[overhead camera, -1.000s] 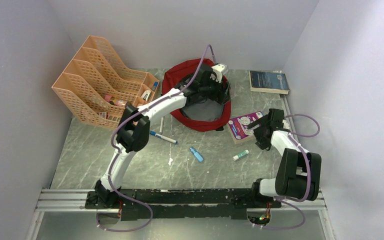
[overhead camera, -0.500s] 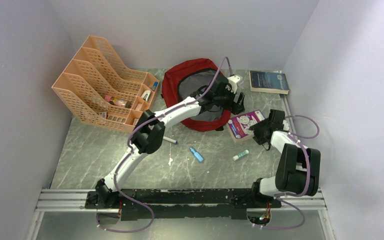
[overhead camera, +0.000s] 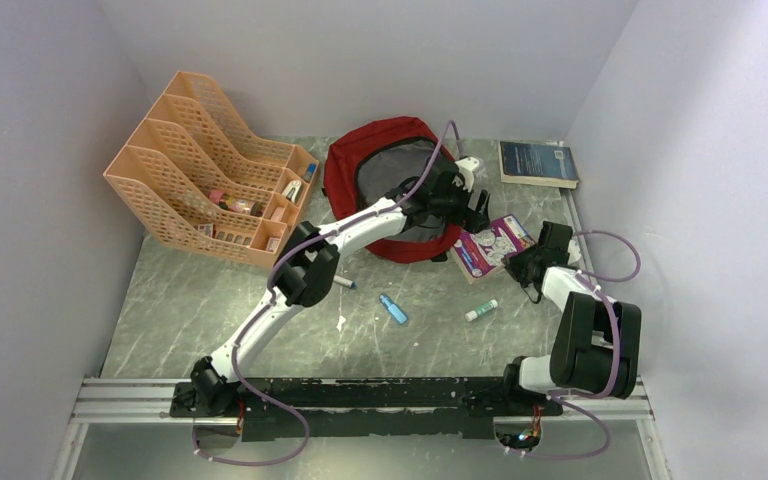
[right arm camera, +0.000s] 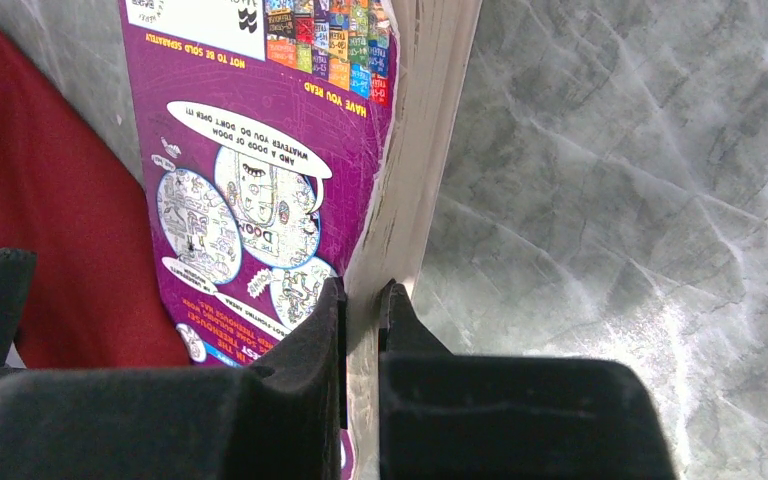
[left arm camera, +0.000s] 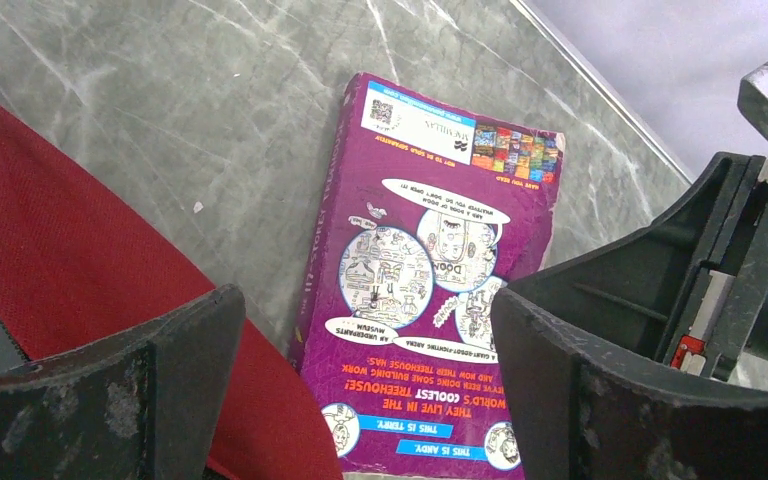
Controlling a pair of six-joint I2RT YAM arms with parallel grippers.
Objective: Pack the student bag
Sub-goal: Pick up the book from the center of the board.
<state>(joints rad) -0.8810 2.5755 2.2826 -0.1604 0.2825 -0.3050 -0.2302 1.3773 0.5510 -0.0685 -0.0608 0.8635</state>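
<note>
Whereas the right pincer stood wide a second ago, its jaws have now closed almost fully on the page edge of the purple book, which extends straight ahead of the fingertips. The left pincer has swung off the bag and hangs above the same book, spread to its widest and holding nothing. The student bag lies beyond the book from the right pincer, and against the left pincer's left finger, mouth open with grey lining showing. I judge the book ready for lifting toward that opening. Caution: so narrow a pinch may hold only the cover or a few pages.
</note>
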